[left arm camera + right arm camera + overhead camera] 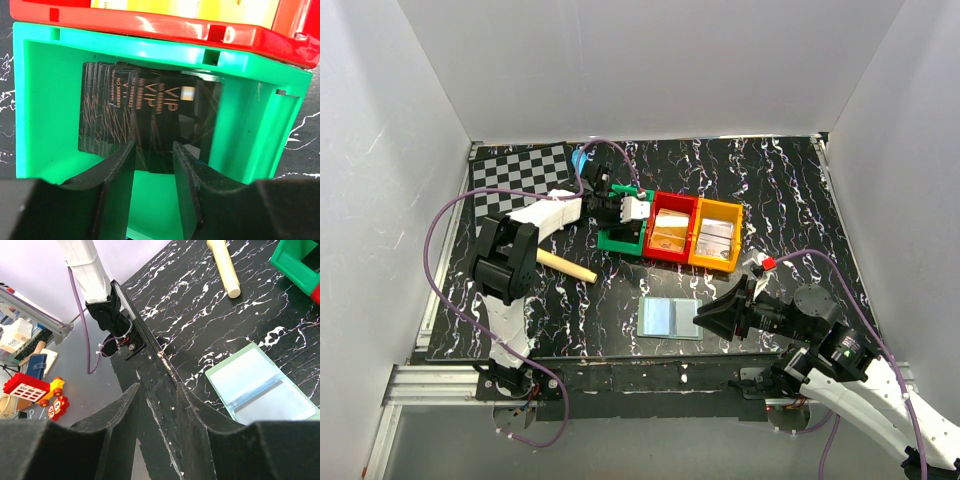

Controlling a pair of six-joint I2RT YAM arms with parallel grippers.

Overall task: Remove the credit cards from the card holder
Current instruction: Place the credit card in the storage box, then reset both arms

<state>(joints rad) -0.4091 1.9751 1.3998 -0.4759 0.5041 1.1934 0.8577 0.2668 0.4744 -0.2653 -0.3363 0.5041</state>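
The card holder (670, 318) lies open and flat near the table's front edge, its two pale blue panels up; it also shows in the right wrist view (260, 385). Several black VIP credit cards (160, 115) lean in a stack inside the green bin (40, 100). My left gripper (154, 147) is open just above that bin (618, 240), with the front card's lower edge between its fingertips but not pinched. My right gripper (157, 387) is open and empty, hovering over the table's front edge just right of the card holder, as the top view shows (705, 320).
A red bin (670, 232) and an orange bin (716, 235) holding cards stand in a row right of the green bin. A wooden dowel (567, 264) lies left of the card holder. A checkerboard (520, 165) lies at the back left.
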